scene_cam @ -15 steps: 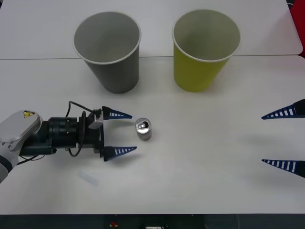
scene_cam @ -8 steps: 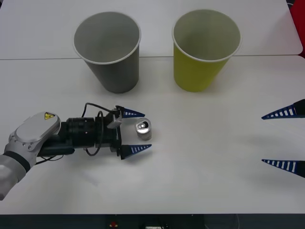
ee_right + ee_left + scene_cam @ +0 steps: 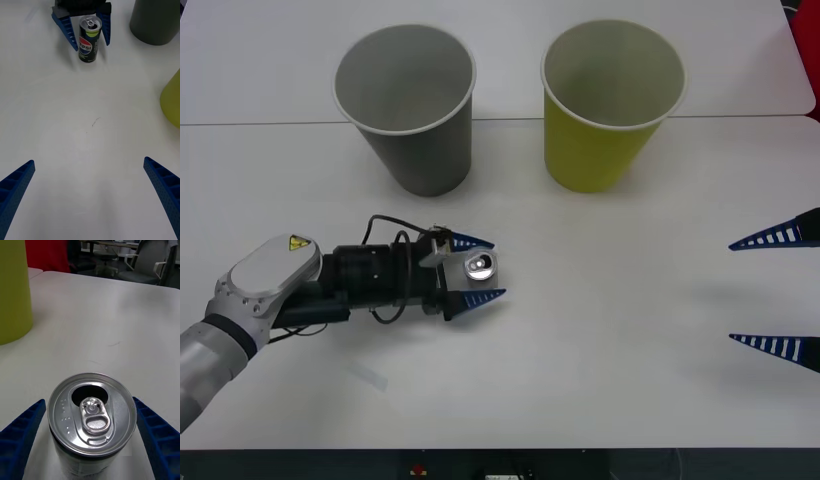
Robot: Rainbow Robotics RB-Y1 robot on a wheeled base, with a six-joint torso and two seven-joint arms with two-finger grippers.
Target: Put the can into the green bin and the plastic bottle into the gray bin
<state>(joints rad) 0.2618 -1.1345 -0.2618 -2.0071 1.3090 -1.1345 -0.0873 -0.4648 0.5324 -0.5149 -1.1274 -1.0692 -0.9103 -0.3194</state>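
The can [image 3: 480,266] stands upright on the white table, silver pull-tab top up, with a dark blue-and-green label [image 3: 89,41]. My left gripper [image 3: 492,268] lies low along the table and is open, one blue finger on each side of the can [image 3: 92,414] with small gaps. Behind it stand the gray bin [image 3: 408,105] and, to its right, the green bin [image 3: 608,100], both upright. My right gripper [image 3: 778,292] hangs open at the table's right edge, far from the can. The plastic bottle is out of view.
A faint clear scrap [image 3: 366,374] lies on the table near the front left. A seam between two tabletops [image 3: 260,123] runs behind the bins. A broad stretch of bare table [image 3: 93,142] separates the can from my right gripper.
My left gripper has slid to the right until its fingers flank the can, and the fingers have narrowed. The can and my right arm have not moved.
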